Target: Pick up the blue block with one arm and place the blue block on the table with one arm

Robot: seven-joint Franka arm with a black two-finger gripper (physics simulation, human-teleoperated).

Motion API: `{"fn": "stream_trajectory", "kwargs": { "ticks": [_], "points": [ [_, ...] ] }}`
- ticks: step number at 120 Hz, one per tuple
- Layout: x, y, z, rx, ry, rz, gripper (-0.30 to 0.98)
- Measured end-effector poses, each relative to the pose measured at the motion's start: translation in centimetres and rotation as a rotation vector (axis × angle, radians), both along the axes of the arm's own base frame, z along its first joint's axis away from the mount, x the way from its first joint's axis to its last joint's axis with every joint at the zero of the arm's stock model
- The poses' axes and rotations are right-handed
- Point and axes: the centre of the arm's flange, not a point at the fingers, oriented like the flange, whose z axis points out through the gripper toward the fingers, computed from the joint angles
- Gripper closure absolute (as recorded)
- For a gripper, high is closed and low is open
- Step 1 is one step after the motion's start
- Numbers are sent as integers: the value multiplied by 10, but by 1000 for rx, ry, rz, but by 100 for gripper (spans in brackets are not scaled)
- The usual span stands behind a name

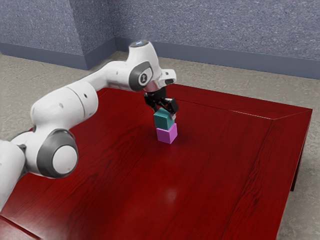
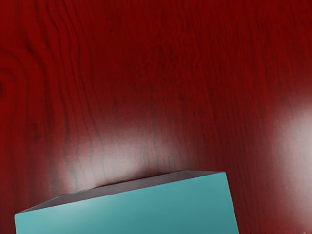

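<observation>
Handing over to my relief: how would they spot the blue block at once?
On the glossy red table, look just below the black gripper. The blue block is the teal cube there, directly above the pinkish-purple block.

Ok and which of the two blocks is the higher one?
The blue-green block. It is right above the pink block, which is the lower one, down at the red table.

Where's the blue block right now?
In the exterior view, the blue block is near the middle, just under the tool and right above the pink block.
</observation>
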Motion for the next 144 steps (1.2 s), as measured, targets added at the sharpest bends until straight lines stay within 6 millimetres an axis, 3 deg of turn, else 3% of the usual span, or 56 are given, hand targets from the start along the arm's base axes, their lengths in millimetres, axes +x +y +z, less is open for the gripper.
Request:
{"fn": "stream_trajectory", "kwargs": {
  "ticks": [18, 29, 38, 49, 63, 70, 76, 89, 100, 118, 144],
  "points": [
    [-1, 2, -13, -8, 17, 1, 2],
    [0, 5, -14, -6, 18, 3, 23],
    [0, 7, -11, 2, 14, 4, 32],
    [-1, 12, 8, 29, -1, 9, 44],
    [-14, 23, 52, 87, 12, 15, 42],
    [-29, 36, 70, 114, 42, 29, 39],
    [-46, 60, 74, 133, 90, 63, 38],
    [-83, 124, 51, 124, 183, 160, 35],
    [-89, 149, 20, 86, 206, 198, 33],
    [-85, 159, -20, 50, 210, 208, 32],
    [-80, 159, -29, 17, 183, 201, 19]
  ]
}}
